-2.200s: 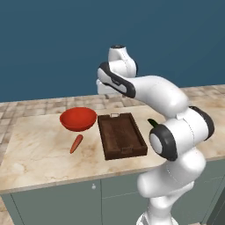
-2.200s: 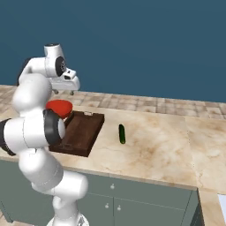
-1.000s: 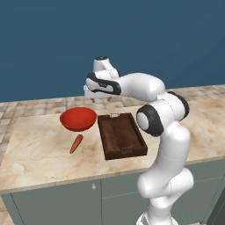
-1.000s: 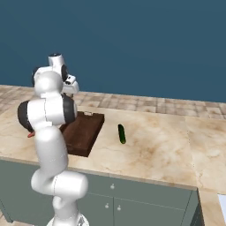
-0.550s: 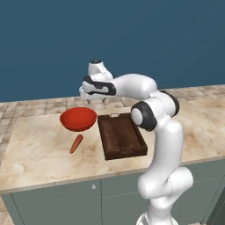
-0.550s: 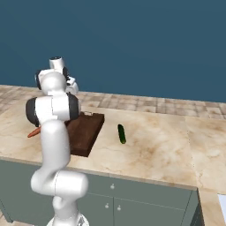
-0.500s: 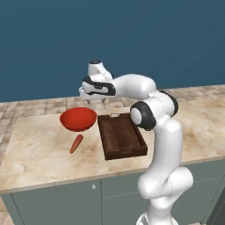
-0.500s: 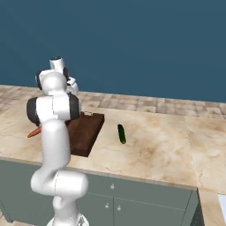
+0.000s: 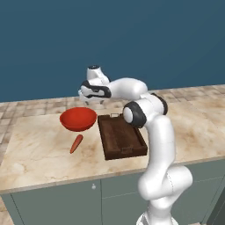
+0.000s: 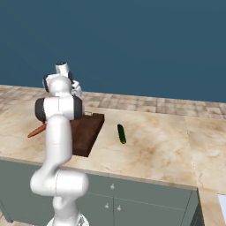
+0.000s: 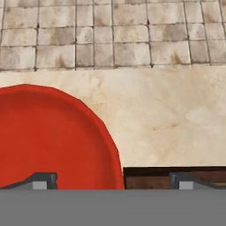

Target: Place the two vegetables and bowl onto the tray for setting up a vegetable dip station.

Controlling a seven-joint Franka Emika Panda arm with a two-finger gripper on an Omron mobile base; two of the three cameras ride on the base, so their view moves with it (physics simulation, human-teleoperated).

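The red bowl sits on the counter left of the dark wooden tray. The carrot lies in front of the bowl. Right of the tray lies the cucumber, with the carrot off to the left. My gripper hangs open above the bowl's far right rim, holding nothing. In the hand view the gripper straddles the bowl's rim and the tray's far end, well above both.
A tiled strip runs along the back of the counter under the blue wall. Bare marble stretches right of the cucumber. The counter's front edge drops to grey cabinets.
The arm has swung left, carrying the hand from above the tray's far end toward the bowl. The jaws stay open; the bowl, carrot, cucumber and tray have not moved.
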